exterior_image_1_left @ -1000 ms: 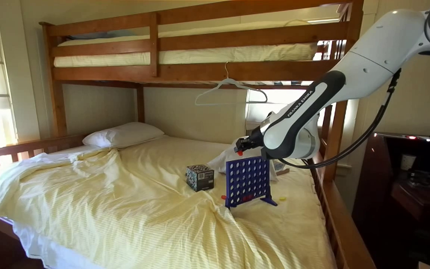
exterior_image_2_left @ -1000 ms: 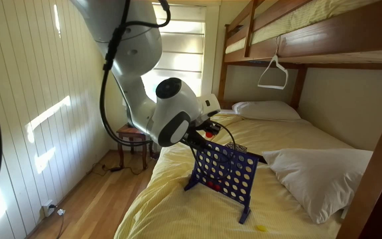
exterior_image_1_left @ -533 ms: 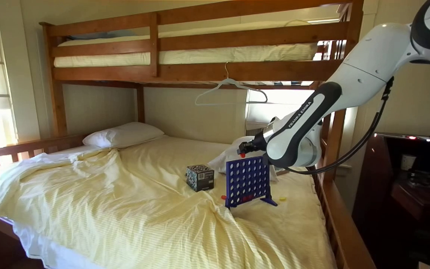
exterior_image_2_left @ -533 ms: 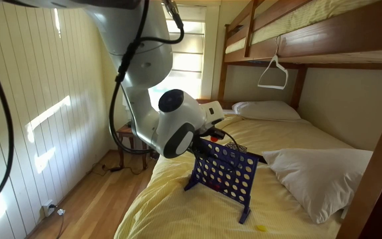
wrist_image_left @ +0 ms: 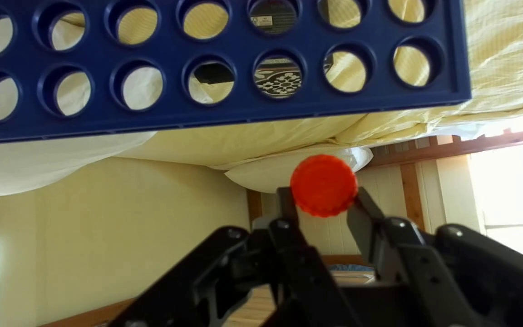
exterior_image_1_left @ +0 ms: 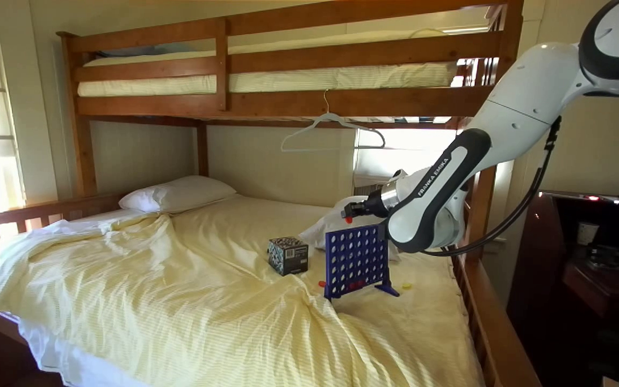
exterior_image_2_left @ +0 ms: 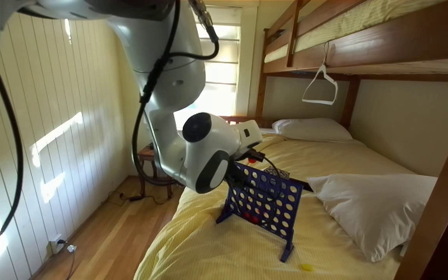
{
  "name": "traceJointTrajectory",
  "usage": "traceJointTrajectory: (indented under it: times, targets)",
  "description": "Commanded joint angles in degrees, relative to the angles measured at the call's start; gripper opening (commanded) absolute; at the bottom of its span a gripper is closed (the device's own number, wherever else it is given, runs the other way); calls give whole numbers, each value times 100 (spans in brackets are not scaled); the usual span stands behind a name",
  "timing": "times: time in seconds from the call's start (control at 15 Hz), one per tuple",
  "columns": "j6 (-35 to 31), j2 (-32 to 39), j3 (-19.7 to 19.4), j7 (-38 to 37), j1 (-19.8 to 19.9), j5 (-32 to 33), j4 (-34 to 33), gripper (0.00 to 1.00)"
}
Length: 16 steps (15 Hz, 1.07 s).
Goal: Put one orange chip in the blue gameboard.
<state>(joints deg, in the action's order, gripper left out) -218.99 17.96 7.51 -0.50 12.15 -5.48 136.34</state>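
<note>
The gripper [wrist_image_left: 323, 195] is drawn in to the width of the chip [wrist_image_left: 325, 184] and pinches it at two sides of its edge, above the upright board [wrist_image_left: 243, 51] and apart from it. The chip is round, its flat face turned to the wrist camera. The board's long axis lies aslant to the edges of the bed [exterior_image_1_left: 433, 328], one end towards the railed edge [exterior_image_1_left: 495, 317]. Room shows between chip and top rim, though how well the chip lines up with the board I cannot tell; the cube [exterior_image_1_left: 288, 256] stands near the board, and a pillow [exterior_image_2_left: 368, 210] lies by the corner post [exterior_image_2_left: 441, 210]. The bed runs on from the board to the railed edge, a yellow disc [exterior_image_1_left: 407, 286] on it. In an exterior view a loose red disc [exterior_image_1_left: 322, 284] shows just beside the board; both exterior views show two red discs [exterior_image_2_left: 254, 220] in its bottom row. The wrist view takes in two rows of holes, the cube's pattern seen through one.
</note>
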Motion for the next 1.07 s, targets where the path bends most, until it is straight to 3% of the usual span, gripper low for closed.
traceJointTrajectory:
  times: [0.0, 1.0]
  targets:
    - [-281, 104, -363, -368, -287, 321, 35, 9]
    - [-566, 342, -613, -501, -593, 244, -35, 9]
